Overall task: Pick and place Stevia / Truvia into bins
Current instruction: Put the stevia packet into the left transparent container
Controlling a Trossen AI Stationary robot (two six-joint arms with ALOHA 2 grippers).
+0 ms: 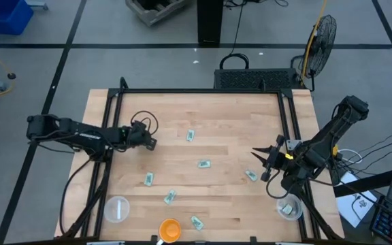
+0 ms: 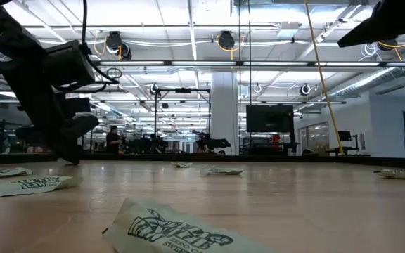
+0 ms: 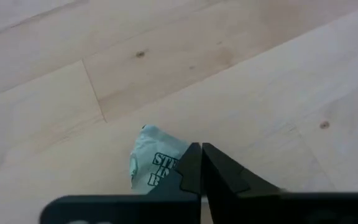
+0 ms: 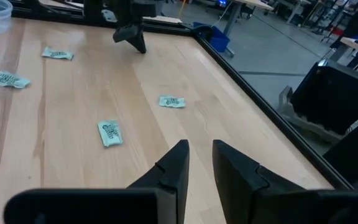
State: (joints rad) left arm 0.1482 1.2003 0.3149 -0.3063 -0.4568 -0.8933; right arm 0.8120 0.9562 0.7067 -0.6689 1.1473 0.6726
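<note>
While most of the Stevia sachets are still lying loose on the tabletop (image 1: 223, 109), the job is looking only partly done. Taking the orange bowl (image 1: 169, 229) at the near edge as the landmark, one sachet (image 1: 196, 222) is lying just beside it on the right, and another (image 1: 170, 197) is sitting a little beyond it. To the bowl's left the left bin (image 1: 117, 208) is standing near, seemingly holding nothing, while well to its right the right bin (image 1: 289, 208) is already showing at least one pale packet inside. Farther from the bowl, sachets are resting at (image 1: 148, 180), (image 1: 203, 164) and (image 1: 251, 175), with the farthest (image 1: 190, 136) well beyond. The left tool (image 1: 148, 141) is sitting farther still, to the bowl's left, its fingers pressed nearly together over a crumpled sachet (image 3: 154, 163); whether it is actually gripping that packet I cannot tell. The right tool (image 1: 259, 156) is hovering beyond the right bin, its fingers slightly parted and carrying nothing. By my judgement, about seven packets are still waiting to be binned.
</note>
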